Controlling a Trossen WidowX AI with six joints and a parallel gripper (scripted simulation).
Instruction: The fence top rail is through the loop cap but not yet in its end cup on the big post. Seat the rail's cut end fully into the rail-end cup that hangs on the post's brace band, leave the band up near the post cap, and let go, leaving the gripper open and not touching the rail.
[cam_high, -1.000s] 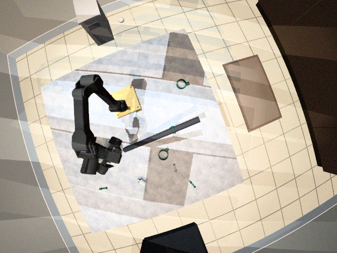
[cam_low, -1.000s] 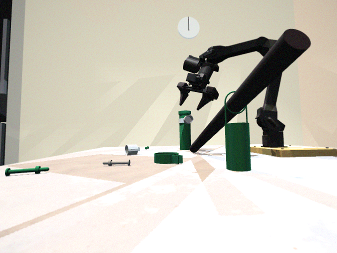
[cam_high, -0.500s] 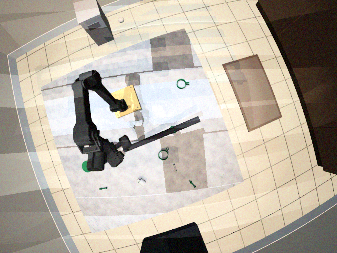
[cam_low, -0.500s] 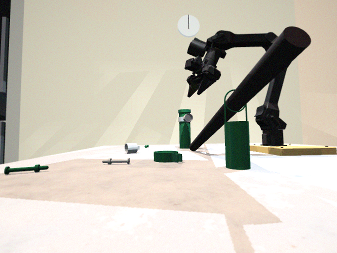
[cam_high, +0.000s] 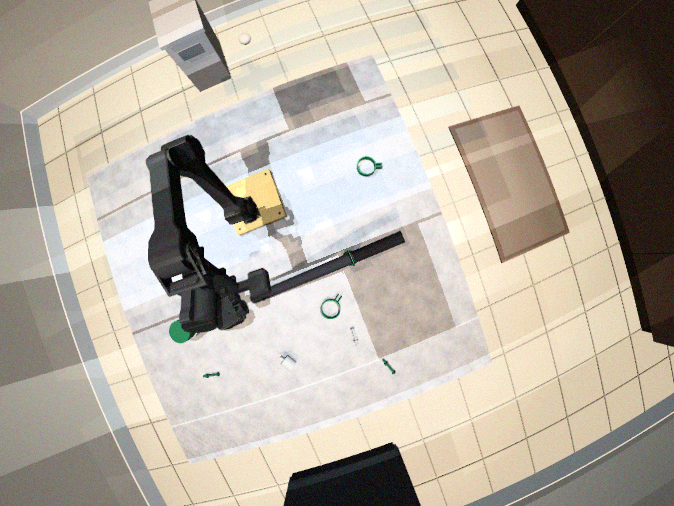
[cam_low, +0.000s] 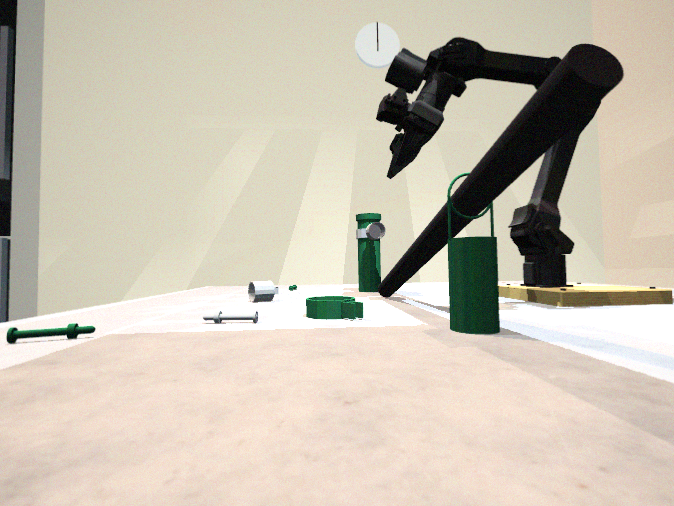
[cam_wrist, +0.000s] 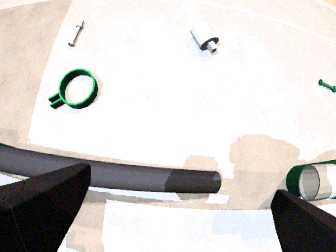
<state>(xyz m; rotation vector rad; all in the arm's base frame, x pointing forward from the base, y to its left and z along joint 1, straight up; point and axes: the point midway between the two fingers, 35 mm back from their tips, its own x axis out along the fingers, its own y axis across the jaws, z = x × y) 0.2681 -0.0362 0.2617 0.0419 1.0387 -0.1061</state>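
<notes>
The dark rail (cam_high: 315, 270) (cam_low: 522, 125) (cam_wrist: 130, 176) runs through the loop (cam_low: 449, 198) over the short green post (cam_low: 473, 283). It slants; its cut end is low by the table, outside the cup. The big green post (cam_high: 179, 332) (cam_low: 368, 266) stands beyond that end. The grey rail-end cup (cam_low: 375, 230) (cam_wrist: 310, 182) hangs on the pale band (cam_low: 360, 234), just under the post cap (cam_low: 368, 216), its mouth facing the rail side. My gripper (cam_wrist: 186, 189) is wide open and empty, above the rail's cut end. In the exterior view its fingers overlap.
A green band ring (cam_high: 330, 308) (cam_low: 329, 307) (cam_wrist: 78, 89), a loose white cup (cam_high: 288, 360) (cam_low: 262, 290) (cam_wrist: 204, 36) and a silver bolt (cam_high: 354, 335) (cam_low: 230, 316) (cam_wrist: 76, 34) lie beside the rail. Green bolts (cam_high: 211, 374) (cam_high: 388, 366) and another ring (cam_high: 357, 166) lie farther off.
</notes>
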